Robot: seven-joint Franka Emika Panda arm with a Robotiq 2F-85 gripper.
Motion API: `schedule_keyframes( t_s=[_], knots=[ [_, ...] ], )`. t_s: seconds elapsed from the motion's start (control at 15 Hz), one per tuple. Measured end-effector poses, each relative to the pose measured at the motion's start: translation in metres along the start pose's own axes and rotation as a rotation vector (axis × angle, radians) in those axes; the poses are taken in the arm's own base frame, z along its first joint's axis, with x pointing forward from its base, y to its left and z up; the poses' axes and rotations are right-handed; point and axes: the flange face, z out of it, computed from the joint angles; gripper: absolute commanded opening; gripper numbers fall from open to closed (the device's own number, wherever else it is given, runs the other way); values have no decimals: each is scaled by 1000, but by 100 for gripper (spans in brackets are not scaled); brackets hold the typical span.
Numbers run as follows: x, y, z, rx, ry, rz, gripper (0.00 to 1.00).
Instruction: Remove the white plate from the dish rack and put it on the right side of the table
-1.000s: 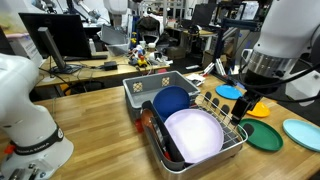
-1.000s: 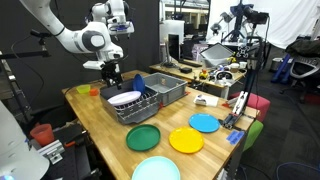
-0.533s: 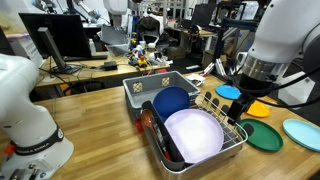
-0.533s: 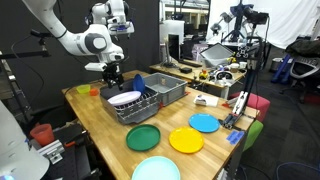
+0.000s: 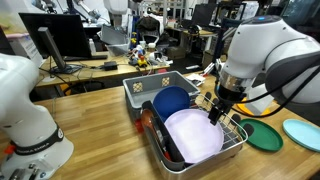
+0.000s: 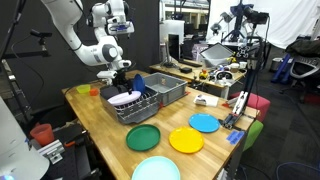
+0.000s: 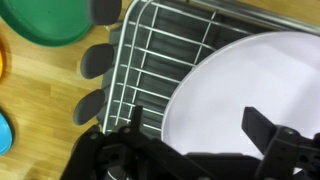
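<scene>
The white plate [image 5: 193,135] leans in the silver dish rack [image 5: 236,141] on the wooden table [image 5: 100,120]. A dark blue plate [image 5: 170,102] stands behind it. My gripper [image 5: 217,112] is open and empty, hanging just above the white plate's upper right rim. In the wrist view the white plate [image 7: 250,80] fills the right side over the rack's grid [image 7: 160,55]. My gripper [image 7: 200,128] has one finger outside the rim over the rack and the other over the plate's face. In an exterior view the gripper [image 6: 122,80] hovers over the rack [image 6: 140,108].
A grey plastic tub [image 5: 145,88] stands behind the rack. Green [image 5: 262,135], pale blue [image 5: 302,133], yellow [image 5: 258,108] and blue [image 5: 230,91] plates lie on the table beside the rack. A white robot base [image 5: 30,120] stands at the other end.
The arm has swung in from the side and come down over the rack, bringing the open gripper close above the white plate. The plates have not moved.
</scene>
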Motion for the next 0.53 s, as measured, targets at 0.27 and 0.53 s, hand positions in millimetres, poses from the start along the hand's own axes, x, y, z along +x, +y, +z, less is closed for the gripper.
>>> schedule_keyframes(
  t_s=[0.27, 0.53],
  knots=[
    [21, 6, 23, -50, 5, 22, 100],
    [29, 5, 48, -64, -18, 30, 100]
  ],
)
